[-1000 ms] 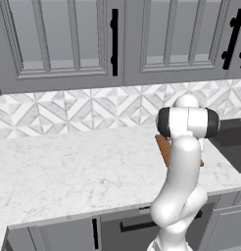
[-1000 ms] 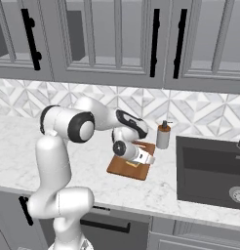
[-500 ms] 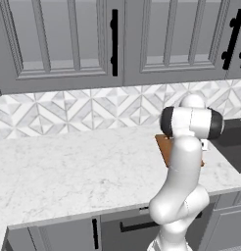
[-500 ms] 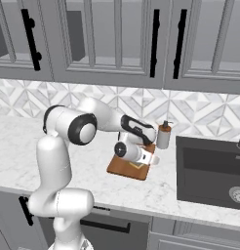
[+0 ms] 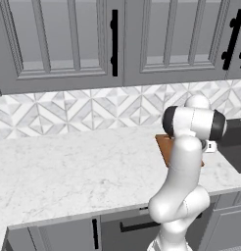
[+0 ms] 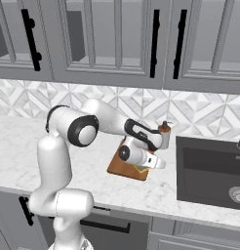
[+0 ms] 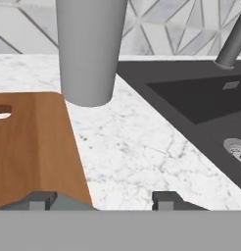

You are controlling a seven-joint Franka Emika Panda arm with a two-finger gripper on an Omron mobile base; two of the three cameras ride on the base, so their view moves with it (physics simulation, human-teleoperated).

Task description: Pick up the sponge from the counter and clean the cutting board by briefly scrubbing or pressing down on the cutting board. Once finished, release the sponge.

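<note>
Two fingertips [image 7: 41,198] spread, sponge [image 7: 68,202] held between them. Risk: gripper [image 6: 146,166] knocks grey bottle [image 7: 89,49] at 12 o'clock beside cutting board [image 7: 29,147].

We count one cutting board [image 7: 34,147] set back from the counter's [image 5: 68,171] front edge, with one slot handle cut into it. One grey bottle [image 7: 89,49] stands just beyond the board's far corner, seen in the right base view with a brown pump top. One dark sink [image 6: 212,171] is set into the counter's right end, with one drain [image 7: 237,147] and one dark faucet [image 7: 232,39]. Three black handles hang on the upper cabinet doors.
</note>
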